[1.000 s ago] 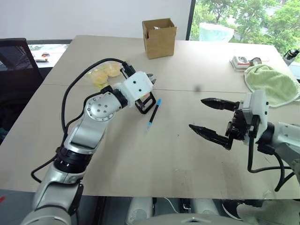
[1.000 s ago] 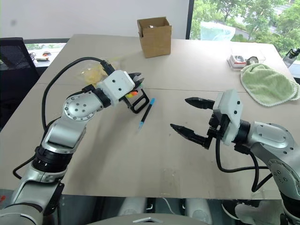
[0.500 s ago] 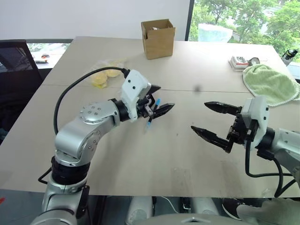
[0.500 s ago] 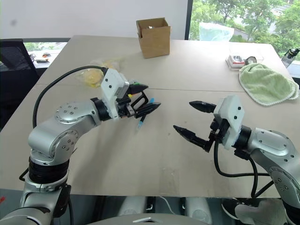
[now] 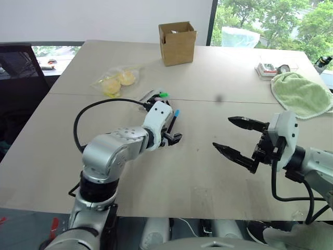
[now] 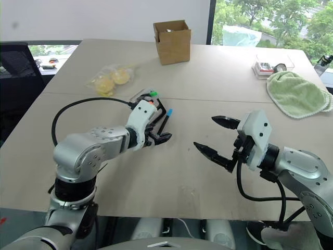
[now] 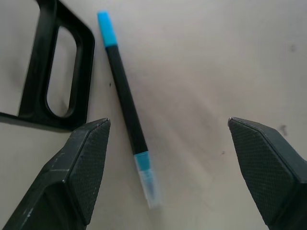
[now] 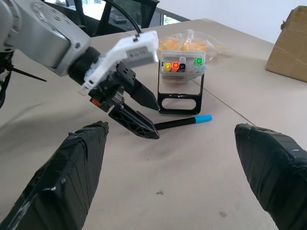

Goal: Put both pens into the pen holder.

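Blue pen point(image 7: 125, 94): lies flat on table point(image 5: 171, 172), just beside holder's black frame, blue end pointing toward holder. Not held by anything.
Pen holder point(image 8: 182, 72): stands on table behind L gripper; coloured marker tips show in its top, incl. a dark one w/ pinkish end, poss. the other pen, can't confirm.
L gripper point(image 5: 171, 136): jaws spread wide, nothing between them but the pen on the table below. In L wrist view pen sits nearer one finger point(image 7: 76, 167), not centred.
Why so: looks like a pre-grasp; fingers straddle the pen so a close would pinch its dark body. Judgement only.
L arm pose: forearm reaches fwd across table, wrist bent, gripper angled down & toward robot's right, tips low over the pen.
R gripper point(image 5: 240, 139): jaws wide apart, empty, held above table, well apart from pen & holder. Points roughly level toward robot's left; prob. just waiting.
Task status: blue pen not yet in holder; step in hand seems to be picking it up.
Risk: pen off-centre in jaws, slim body could roll or skew on closing; holder frame close by, a finger could nudge it.
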